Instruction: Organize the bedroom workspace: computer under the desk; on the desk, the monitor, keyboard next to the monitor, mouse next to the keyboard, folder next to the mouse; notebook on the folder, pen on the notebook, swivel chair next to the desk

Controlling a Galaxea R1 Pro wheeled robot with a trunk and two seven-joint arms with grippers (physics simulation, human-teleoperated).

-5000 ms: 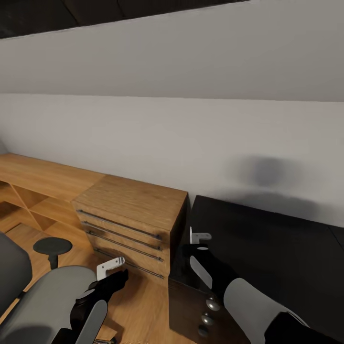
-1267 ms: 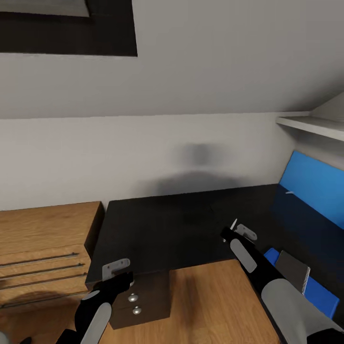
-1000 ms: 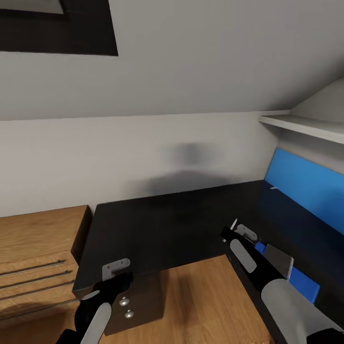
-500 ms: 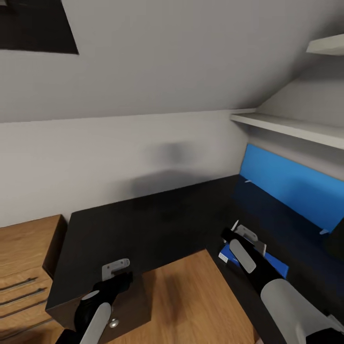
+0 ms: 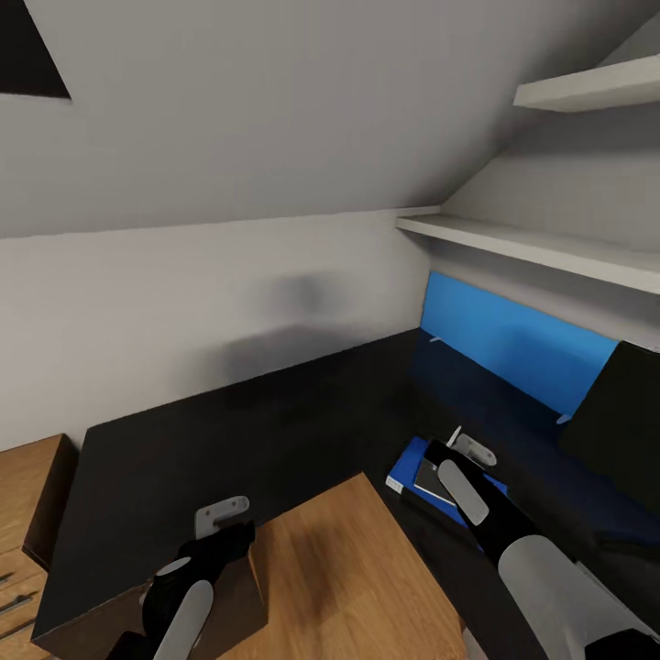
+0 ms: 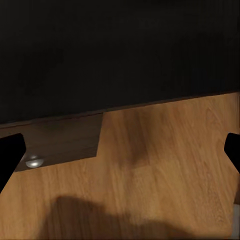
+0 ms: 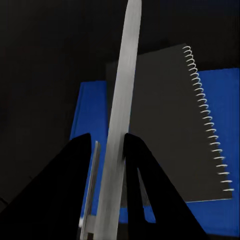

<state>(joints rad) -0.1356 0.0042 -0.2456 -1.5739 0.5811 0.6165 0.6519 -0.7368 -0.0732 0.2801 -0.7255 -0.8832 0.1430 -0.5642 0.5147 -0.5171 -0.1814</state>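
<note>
The desk (image 5: 229, 431) is seen from the head view as a black L-shaped top, one run along the far wall and the other along the right, backed there by a blue panel (image 5: 513, 344). White shelves (image 5: 541, 247) are mounted above that panel. At the right edge a black slab is partly in frame; it cannot be identified with certainty.

The folder (image 5: 408, 472) lies flat on the right run of the desk, and the notebook (image 5: 429, 479) rests on top of it; in the right wrist view the notebook (image 7: 165, 125) is shown dark grey with a spiral binding along one edge, the blue folder (image 7: 87, 115) protruding beyond it.

The right gripper (image 5: 456, 445) is held just above the notebook and is clenched on the pen (image 7: 120, 135), which stands up between the two dark fingers (image 7: 75, 190).

The left gripper (image 5: 223, 518) is over the near edge of the desk, above the wooden floor (image 5: 348, 577). Its finger tips sit at opposite margins of the left wrist view, spread wide with nothing between them. A drawer knob (image 6: 33, 161) is visible under the desk edge.
</note>
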